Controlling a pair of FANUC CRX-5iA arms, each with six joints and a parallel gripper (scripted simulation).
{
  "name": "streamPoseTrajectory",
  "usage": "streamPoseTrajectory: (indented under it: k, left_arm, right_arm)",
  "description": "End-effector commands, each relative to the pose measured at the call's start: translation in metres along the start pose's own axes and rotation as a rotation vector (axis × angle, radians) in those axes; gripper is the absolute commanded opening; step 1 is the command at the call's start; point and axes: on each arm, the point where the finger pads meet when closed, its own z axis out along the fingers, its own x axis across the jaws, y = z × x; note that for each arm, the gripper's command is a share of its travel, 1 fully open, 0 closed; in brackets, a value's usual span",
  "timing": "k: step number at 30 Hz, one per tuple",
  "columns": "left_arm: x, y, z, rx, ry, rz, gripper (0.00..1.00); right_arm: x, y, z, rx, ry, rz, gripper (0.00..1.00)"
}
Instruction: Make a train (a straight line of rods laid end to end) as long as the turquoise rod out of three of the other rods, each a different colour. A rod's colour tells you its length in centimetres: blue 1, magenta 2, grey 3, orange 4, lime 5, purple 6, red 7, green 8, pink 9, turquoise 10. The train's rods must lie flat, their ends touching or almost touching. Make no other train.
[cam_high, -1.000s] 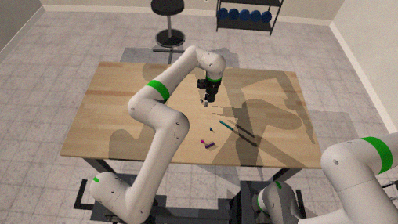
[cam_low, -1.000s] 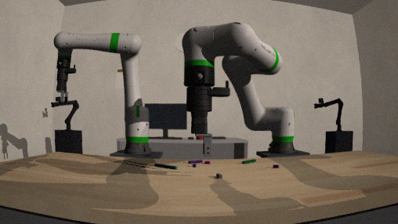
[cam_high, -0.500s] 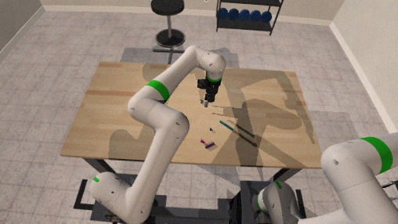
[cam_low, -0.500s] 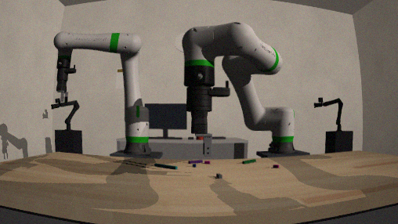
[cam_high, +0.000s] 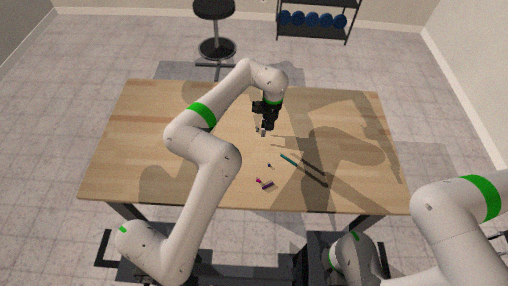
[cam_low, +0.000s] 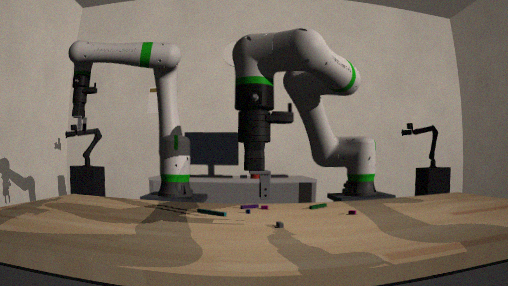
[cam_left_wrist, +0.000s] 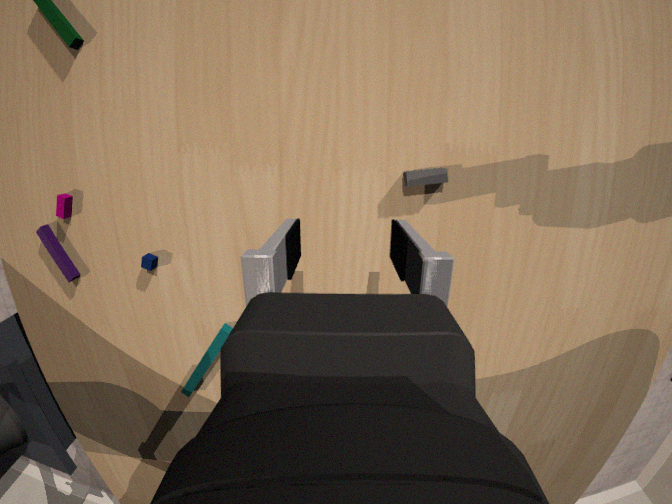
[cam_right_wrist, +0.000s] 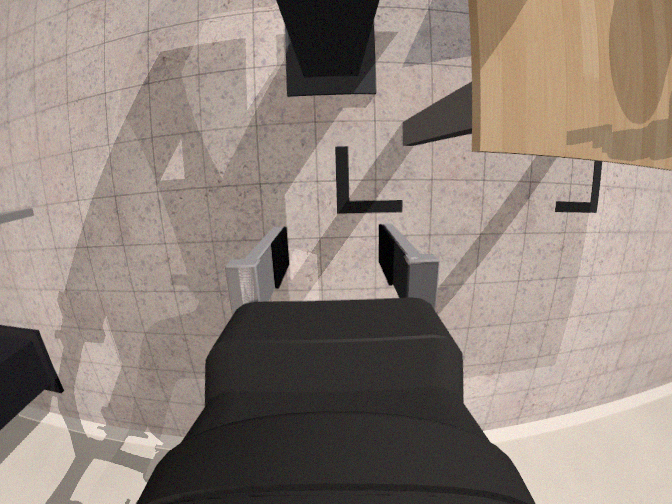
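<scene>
A turquoise rod (cam_high: 288, 160) (cam_low: 211, 212) (cam_left_wrist: 207, 360) is seen lying inward from the robot-side edge of a wooden surface (cam_high: 115, 160) (cam_low: 300, 260) (cam_left_wrist: 336, 108) (cam_right_wrist: 542, 81), apart from a small blue cube-like rod (cam_high: 269, 165) (cam_low: 248, 211) (cam_left_wrist: 149, 262), while a purple rod (cam_high: 268, 185) (cam_low: 249, 206) (cam_left_wrist: 58, 253) and short magenta rod (cam_high: 258, 180) (cam_low: 264, 207) (cam_left_wrist: 64, 206) are set nearer that edge. The left gripper (cam_high: 260, 131) (cam_low: 264, 187) (cam_left_wrist: 345, 238) is held above the surface near a short grey rod (cam_low: 279, 224) (cam_left_wrist: 426, 177), the right gripper (cam_low: 80, 122) (cam_right_wrist: 333, 244) beyond its edge, both with jaws released.
</scene>
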Motion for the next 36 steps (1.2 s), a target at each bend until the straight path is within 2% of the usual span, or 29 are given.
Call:
streamPoseTrajectory:
  k: [1,19,22,24,26,36]
  left_arm:
    - [0.000,0.000,-0.002,-0.002,0.002,0.000,1.00]
    - [0.000,-0.003,-0.002,-0.002,0.002,-0.015,1.00]
    - [-0.007,-0.034,-0.005,-0.002,0.001,-0.165,1.00]
    - [-0.007,-0.034,-0.005,-0.002,0.001,-0.165,1.00]
    - [-0.017,-0.063,-0.007,-0.001,0.001,-0.305,1.00]
    - [-0.056,-0.131,-0.005,-0.001,0.001,-0.645,1.00]
  right_arm:
    - [0.000,0.000,-0.001,-0.002,0.000,0.000,1.00]
    - [0.000,0.000,-0.001,-0.002,0.000,0.000,1.00]
    - [0.000,0.000,-0.001,-0.002,0.000,0.000,1.00]
    - [0.000,0.000,-0.001,-0.002,0.000,0.000,1.00]
    - [0.000,0.000,-0.001,-0.002,0.000,0.000,1.00]
    - [0.000,0.000,-0.001,-0.002,0.000,0.000,1.00]
